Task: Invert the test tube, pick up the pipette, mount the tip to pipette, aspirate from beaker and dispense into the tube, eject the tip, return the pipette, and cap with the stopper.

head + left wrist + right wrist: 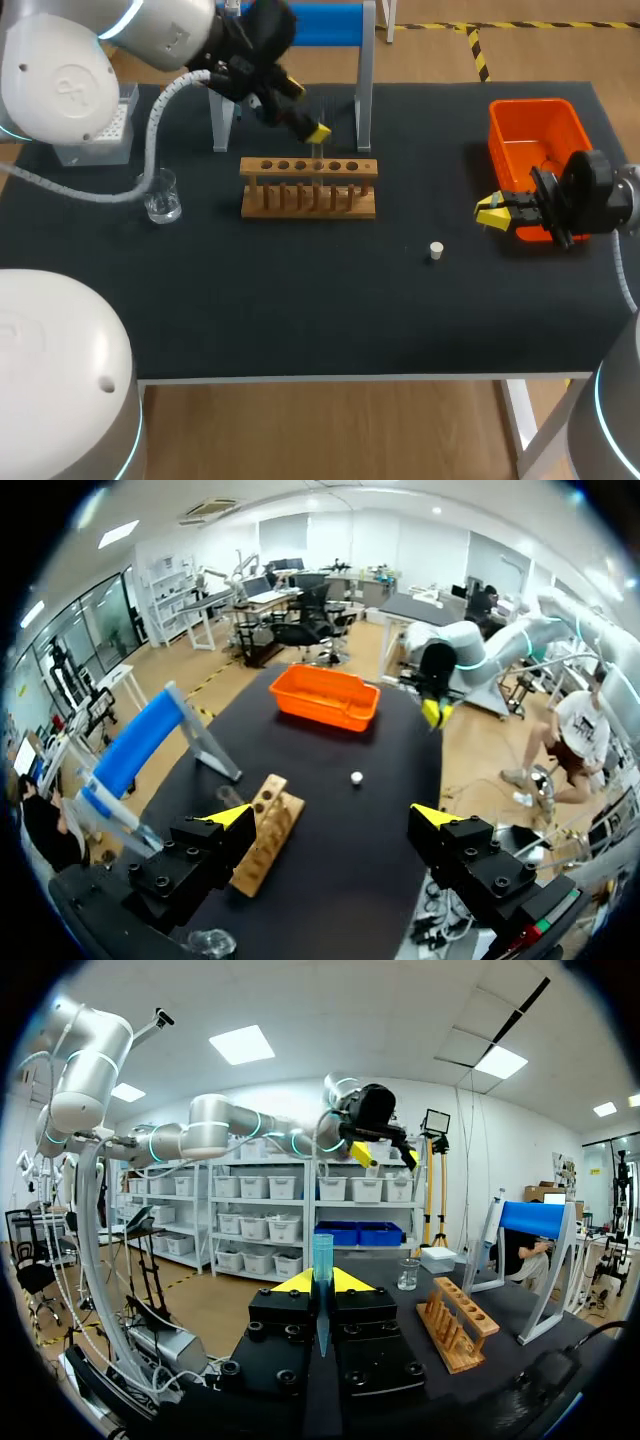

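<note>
arms: two; left one in from the left over the back of the table, right one in from the right edge.
rack (pixel 309 188): one, wooden, six holes in a row, standing mid-table.
test tube (pixel 318 160): one, clear and faint, upright in the rack's third hole from the orange bin's end.
beaker (pixel 162 196): one, clear glass, near the rack's other end, apart from it.
stopper (pixel 436 250): one, small and white, on the bare cloth between rack and right gripper, touching neither.
orange bin (pixel 520 120): one, toward the table's right back.
blue stand (pixel 325 22): one, on pale legs behind the rack.
tip box (pixel 108 128): one, pale, at the left back, partly hidden by the left arm.
left gripper (pixel 333 818): tilted down over the rack from behind, fingers spread wide with nothing between them; in the head view one yellow tip just above the test tube's top.
right gripper (pixel 494 211): well above the table just in front of the orange bin, lying level, pointing toward the middle; fingers pressed together on the blue tip.
blue tip (pixel 322 1252): one, slim, translucent, tapered, clamped from both sides, wide end poking out past the yellow fingertips.
</note>
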Controlling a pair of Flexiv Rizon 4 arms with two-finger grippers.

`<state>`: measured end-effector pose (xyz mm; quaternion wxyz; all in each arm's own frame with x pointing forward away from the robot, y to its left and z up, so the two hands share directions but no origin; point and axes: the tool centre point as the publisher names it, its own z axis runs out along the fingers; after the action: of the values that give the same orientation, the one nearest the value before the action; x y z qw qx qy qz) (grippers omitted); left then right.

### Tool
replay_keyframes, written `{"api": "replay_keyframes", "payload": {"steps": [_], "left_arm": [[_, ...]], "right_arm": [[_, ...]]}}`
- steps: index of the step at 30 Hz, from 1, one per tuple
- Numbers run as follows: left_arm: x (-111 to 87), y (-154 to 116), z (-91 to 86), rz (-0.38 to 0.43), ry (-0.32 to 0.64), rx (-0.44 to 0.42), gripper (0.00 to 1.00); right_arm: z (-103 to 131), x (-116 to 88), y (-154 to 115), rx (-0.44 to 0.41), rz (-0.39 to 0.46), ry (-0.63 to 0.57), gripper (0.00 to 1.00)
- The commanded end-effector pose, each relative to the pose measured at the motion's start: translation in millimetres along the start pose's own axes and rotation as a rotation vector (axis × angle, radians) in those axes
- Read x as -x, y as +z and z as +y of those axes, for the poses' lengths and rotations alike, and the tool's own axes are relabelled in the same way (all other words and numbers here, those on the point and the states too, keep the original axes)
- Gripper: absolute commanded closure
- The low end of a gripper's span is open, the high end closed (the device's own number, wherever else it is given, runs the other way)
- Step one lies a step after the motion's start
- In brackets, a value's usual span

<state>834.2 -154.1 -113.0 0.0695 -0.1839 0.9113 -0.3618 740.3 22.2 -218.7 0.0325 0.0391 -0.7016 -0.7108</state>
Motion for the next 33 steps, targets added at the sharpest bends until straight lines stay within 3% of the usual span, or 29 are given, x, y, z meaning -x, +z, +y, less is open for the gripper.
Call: {"api": "replay_keyframes", "payload": {"steps": [1, 9, 17, 25, 33], "left_arm": [[14.7, -26.1, 16.0, -0.043, -0.014, 0.018, 0.00], [56.4, -48.5, 43.4, -0.123, -0.068, 0.067, 0.00], [92.6, -58.0, 65.0, -0.257, -0.158, 0.020, 0.00], [119.7, -49.7, 77.9, -0.393, -0.270, -0.020, 0.00], [136.9, -35.6, 74.9, -0.546, -0.365, -0.033, 0.00]], "right_arm": [[0.0, -0.5, -1.0, -0.001, 0.002, 0.000, 1.00], [0.0, -0.5, -1.0, -0.001, 0.002, 0.000, 1.00], [0.0, -0.5, -1.0, -0.001, 0.002, 0.000, 1.00], [0.0, -0.5, -1.0, -0.001, 0.002, 0.000, 1.00], [0.0, -0.5, -1.0, -0.001, 0.002, 0.000, 1.00]]}}
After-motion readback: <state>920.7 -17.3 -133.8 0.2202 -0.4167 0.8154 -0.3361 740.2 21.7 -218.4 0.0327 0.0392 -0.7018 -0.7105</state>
